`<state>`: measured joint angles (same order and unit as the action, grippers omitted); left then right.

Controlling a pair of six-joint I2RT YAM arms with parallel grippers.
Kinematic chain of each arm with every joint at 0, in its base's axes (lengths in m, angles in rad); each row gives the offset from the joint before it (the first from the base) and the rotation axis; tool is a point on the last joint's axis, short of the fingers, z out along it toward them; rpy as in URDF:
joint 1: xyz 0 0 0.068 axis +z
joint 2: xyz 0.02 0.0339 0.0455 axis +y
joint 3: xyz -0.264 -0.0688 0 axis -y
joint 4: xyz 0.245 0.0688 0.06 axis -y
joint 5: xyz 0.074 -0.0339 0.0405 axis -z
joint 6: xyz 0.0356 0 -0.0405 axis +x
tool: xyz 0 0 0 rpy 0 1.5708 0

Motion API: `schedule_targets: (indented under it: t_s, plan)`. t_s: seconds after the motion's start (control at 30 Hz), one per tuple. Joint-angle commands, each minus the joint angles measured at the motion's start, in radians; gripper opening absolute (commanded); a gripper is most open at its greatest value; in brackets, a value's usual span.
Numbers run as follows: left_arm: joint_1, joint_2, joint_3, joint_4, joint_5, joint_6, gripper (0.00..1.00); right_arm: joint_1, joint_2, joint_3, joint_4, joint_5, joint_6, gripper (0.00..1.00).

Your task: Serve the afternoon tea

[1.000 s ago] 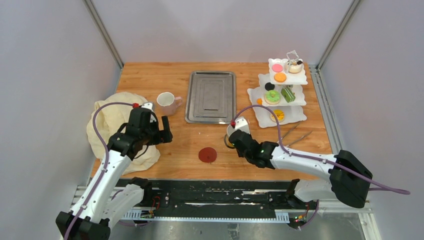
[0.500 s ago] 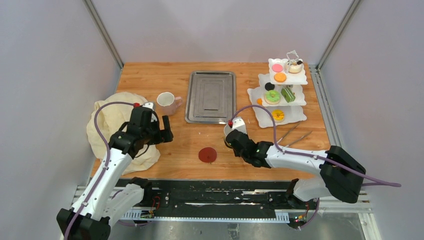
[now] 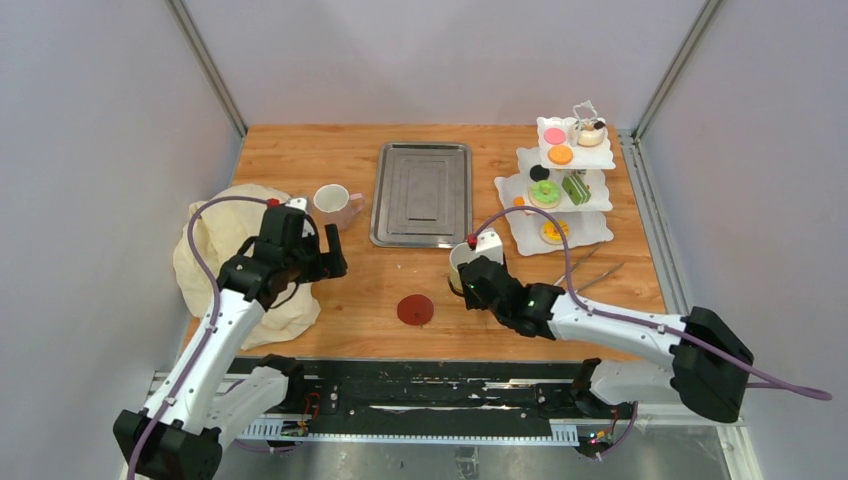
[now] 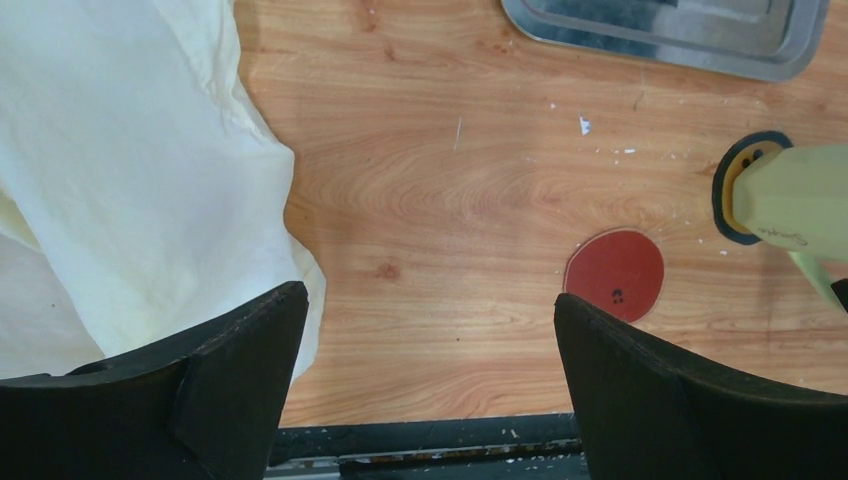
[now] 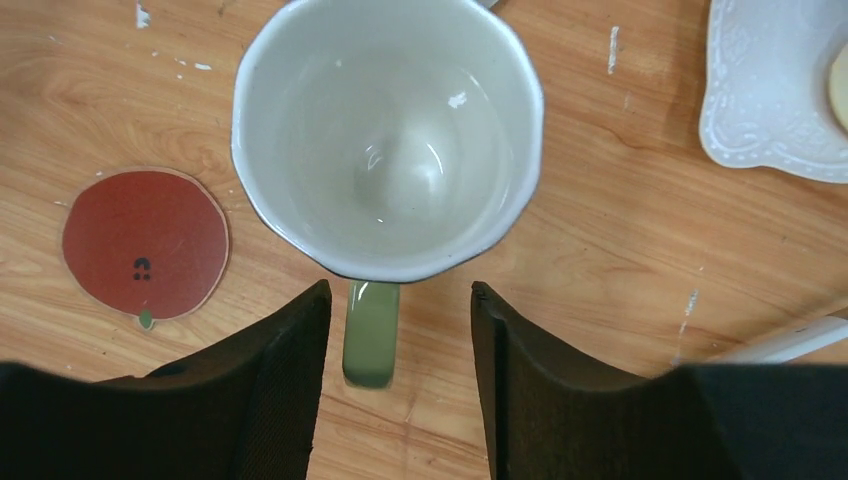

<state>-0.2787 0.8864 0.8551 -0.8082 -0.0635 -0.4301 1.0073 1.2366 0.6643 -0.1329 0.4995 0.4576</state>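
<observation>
Opening the right gripper [image 5: 397, 295] from its shut grip, clearing the green handle [image 5: 370, 345] on both sides and leaving the mug [image 5: 390, 150] upright, apparently on the dark-rimmed coaster [image 4: 738, 190] near the red coaster [image 5: 145, 245], likely finishing this placement; holding the left gripper [image 4: 430, 310] wide and empty.

Two mugs [image 3: 331, 200], two coasters [image 3: 415, 309], one tray [image 3: 423, 192], one stand [image 3: 590, 228].

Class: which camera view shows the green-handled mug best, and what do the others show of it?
Right wrist view: the mug is seen large from above, empty interior and green handle clear. Top external shows it small, partly behind the right arm. Left wrist catches only its side at the edge.
</observation>
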Motion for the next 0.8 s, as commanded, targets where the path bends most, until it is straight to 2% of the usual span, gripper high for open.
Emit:
schedule_targets:
  t_s: [0.0, 0.23, 0.47, 0.67, 0.77]
  plan:
    - [-0.008, 0.036, 0.069, 0.028, -0.026, -0.002, 0.98, -0.010, -0.091, 0.039, -0.081, 0.031, 0.006, 0.55]
    - [-0.034, 0.150, 0.155, 0.038, -0.096, -0.060, 0.98, -0.010, -0.209, 0.082, -0.180, 0.039, -0.019, 0.61]
    - [-0.105, 0.283, 0.208, 0.136, -0.222, -0.209, 0.98, -0.010, -0.289, 0.094, -0.192, 0.089, -0.045, 0.62]
    - [-0.146, 0.475, 0.359, 0.142, -0.314, -0.307, 0.98, -0.010, -0.321, 0.091, -0.216, 0.108, -0.054, 0.63]
    - [-0.183, 0.547, 0.401, 0.146, -0.387, -0.409, 0.98, -0.010, -0.353, 0.077, -0.239, 0.121, -0.056, 0.63]
